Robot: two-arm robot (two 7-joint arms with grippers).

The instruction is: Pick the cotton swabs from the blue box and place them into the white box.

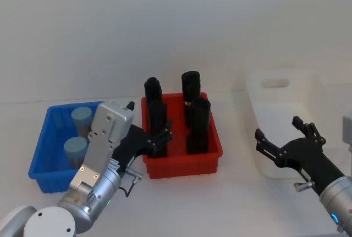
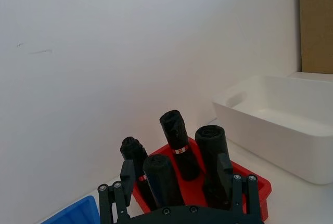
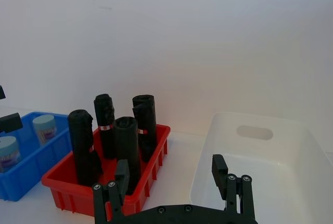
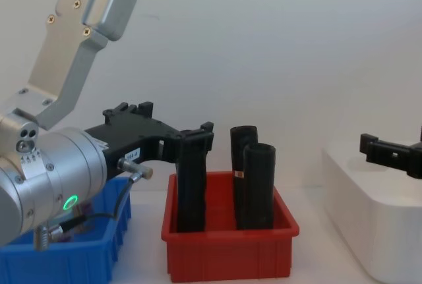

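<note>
We log cotton swabs (image 1: 75,149) in blue box (image 1: 39,148). Jaws apart on left gripper (image 1: 163,139), at red bin (image 1: 184,166), and right gripper (image 1: 278,128), at white box (image 1: 311,89).

Left gripper (image 2: 176,176) sits at the bottom edge with its fingers (image 2: 127,173) spread wide. Right past them is a red bin (image 2: 256,183) holding four upright black cylinders (image 2: 177,142). A corner of the blue box (image 2: 78,211) peeks in beside it, and the white box (image 2: 281,126) sits on the red bin's other side, apart from it.
</note>
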